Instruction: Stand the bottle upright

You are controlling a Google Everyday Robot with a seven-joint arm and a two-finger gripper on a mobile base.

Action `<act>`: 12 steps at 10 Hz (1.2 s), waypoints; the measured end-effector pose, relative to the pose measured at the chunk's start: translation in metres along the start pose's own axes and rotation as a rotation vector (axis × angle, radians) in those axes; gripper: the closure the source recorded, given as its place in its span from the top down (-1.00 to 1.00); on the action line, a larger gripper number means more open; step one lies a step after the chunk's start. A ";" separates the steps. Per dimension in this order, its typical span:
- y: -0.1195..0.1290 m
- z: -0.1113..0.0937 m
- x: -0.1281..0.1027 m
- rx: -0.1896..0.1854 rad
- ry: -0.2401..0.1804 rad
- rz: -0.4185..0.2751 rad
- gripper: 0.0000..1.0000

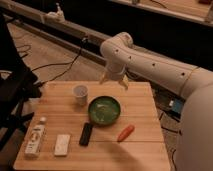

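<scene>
Finding 1, location. The bottle [35,138] lies on its side at the near-left corner of the wooden table [145,102], with its white cap towards the far side. A flat white block [62,144] lies just beside it on the right, and the black remote [86,134] comes after that.

Finding 2, gripper. The gripper [114,81] hangs over the far edge of the table, behind the green bowl [104,110] and to the right of the white cup [80,94]. It is well apart from the bottle. Its jaws stand apart and hold nothing.

Finding 3, handling (a judgement, not something seen). Expect a light, stiff plastic body with a smooth label that may slip under a weak pinch. A slim round bottle may roll if you touch it off-centre.

Recommendation. Take hold across the middle of the body, or slightly towards the cap, with the jaws square to its length. You can then swing the base down onto the wood. Keep clear of the white block on that side. An orange carrot-like item [125,132] at the near right is out of your way.
</scene>
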 end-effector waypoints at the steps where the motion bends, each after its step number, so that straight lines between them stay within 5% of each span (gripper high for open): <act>1: 0.000 0.000 0.000 0.000 0.000 0.000 0.60; 12: 0.001 0.002 -0.001 0.000 -0.015 -0.005 0.60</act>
